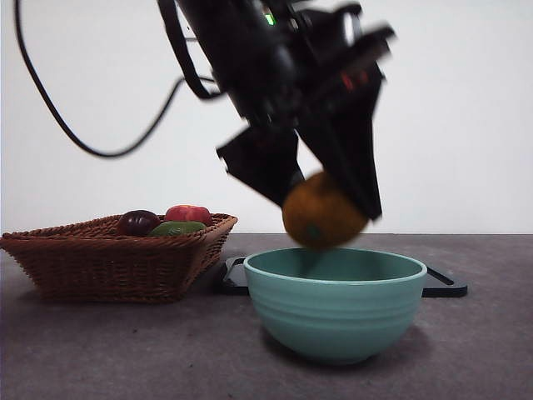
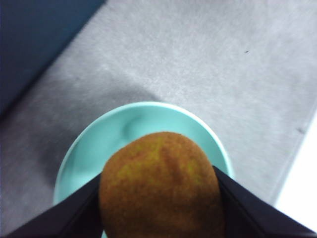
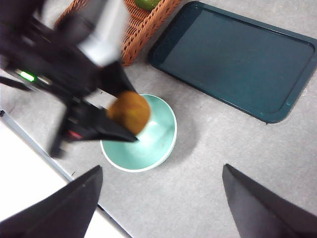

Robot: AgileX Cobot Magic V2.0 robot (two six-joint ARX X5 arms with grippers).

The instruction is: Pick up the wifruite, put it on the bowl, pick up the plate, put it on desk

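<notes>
Left gripper [image 1: 321, 200] fingers pinch the brownish-orange oval wifruite [image 1: 323, 218] just above the mint-teal ceramic bowl [image 1: 335, 304]; released off-centre, it might bounce out. Right gripper [image 3: 161, 208] fingers spread, waiting.

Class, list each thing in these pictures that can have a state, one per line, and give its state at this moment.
wifruite: held in the air just above the bowl, not yet inside.
bowl: upright on the desk, nothing in it.
left gripper: shut on the wifruite over the bowl.
right gripper: open, holding nothing, waiting high over the desk.
basket: upright, holding fruit.
tray: flat on the desk, bare.
</notes>
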